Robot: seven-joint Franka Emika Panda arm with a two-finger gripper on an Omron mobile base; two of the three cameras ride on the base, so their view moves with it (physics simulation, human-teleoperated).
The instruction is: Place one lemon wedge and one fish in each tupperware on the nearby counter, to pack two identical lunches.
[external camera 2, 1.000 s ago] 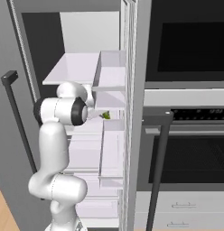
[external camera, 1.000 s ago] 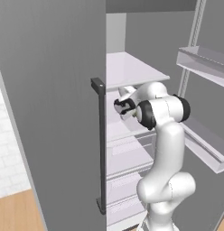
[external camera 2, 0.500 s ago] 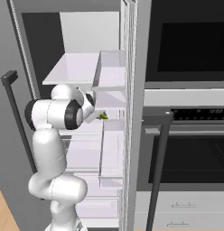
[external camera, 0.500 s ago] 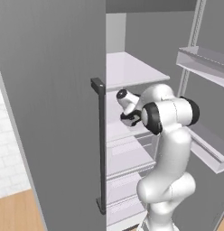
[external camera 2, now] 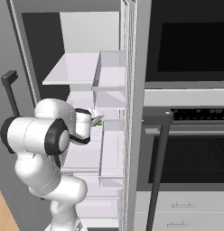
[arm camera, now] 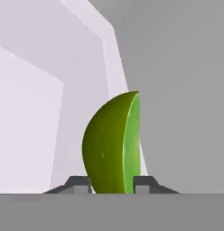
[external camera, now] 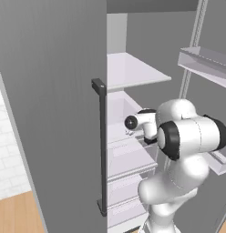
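Note:
A lime-green lemon wedge (arm camera: 111, 144) stands upright between my fingertips, and my gripper (arm camera: 112, 182) is shut on its lower end. From the right base view the lemon wedge (external camera 2: 100, 120) is a small green speck at the tip of my gripper (external camera 2: 96, 121), inside the open fridge at mid-shelf height. In the left base view my gripper (external camera: 129, 131) points into the fridge, with the bent elbow close to the camera. The fish, the tupperware and the counter are out of view.
The fridge's pale shelves (external camera 2: 73, 68) and drawers surround the hand. A closed fridge door with a dark vertical handle (external camera: 102, 145) stands at left. The open door's bins (external camera: 203, 59) hang at right. A black wall oven (external camera 2: 190, 149) with a long handle (external camera 2: 156, 176) is beside the fridge.
The hand has moved slightly down inside the fridge with the wedge still gripped. The elbow has swung closer to the cameras.

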